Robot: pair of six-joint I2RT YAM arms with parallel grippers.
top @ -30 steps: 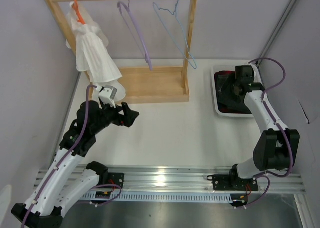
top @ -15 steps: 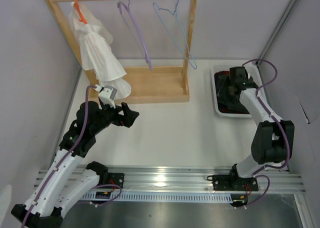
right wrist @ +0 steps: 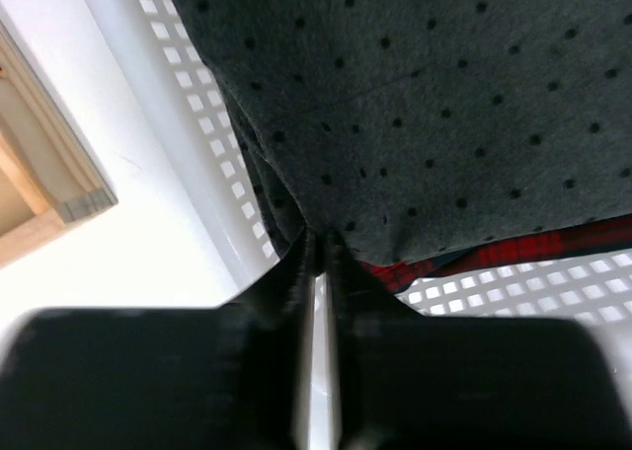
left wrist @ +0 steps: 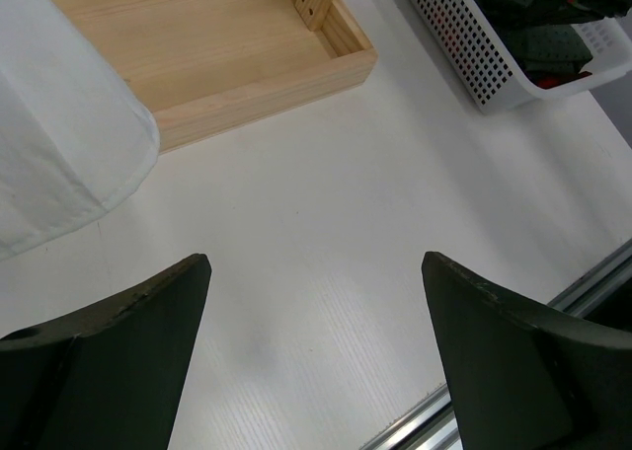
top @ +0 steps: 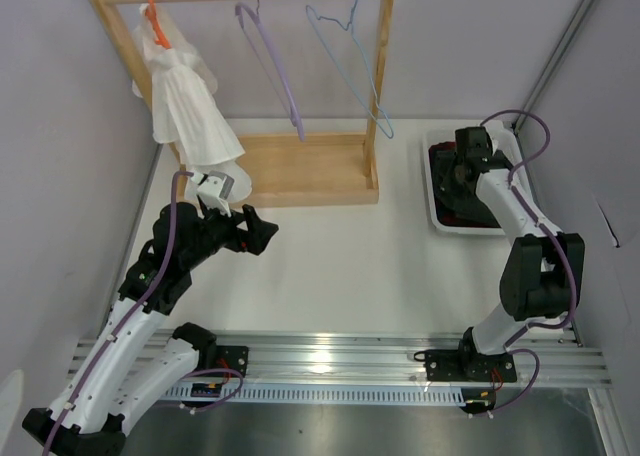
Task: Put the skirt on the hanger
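Observation:
The skirt [right wrist: 444, 105], dark grey with fine dots, lies bunched in the white basket [top: 432, 191] at the right. My right gripper [right wrist: 321, 238] is down in that basket, and its jaws are shut on a fold of the skirt's edge. From above, the right gripper [top: 462, 171] covers most of the skirt [top: 452, 196]. The light-blue wire hanger [top: 350, 71] hangs bare from the wooden rail, a little to the left of the basket. My left gripper [left wrist: 316, 262] hovers open over bare table with nothing between its fingers, and from above the left gripper [top: 262, 234] sits near the rack's base.
A red-and-black plaid cloth [right wrist: 513, 248] lies under the skirt in the basket. The wooden rack [top: 300, 171] also carries a purple hanger [top: 275, 66] and an orange hanger [top: 152, 16] with a white garment [top: 185, 101]. Walls stand close on both sides.
My right gripper has shifted a little across the basket and closed on the skirt. The white garment swung slightly and settled back. The left arm has not moved.

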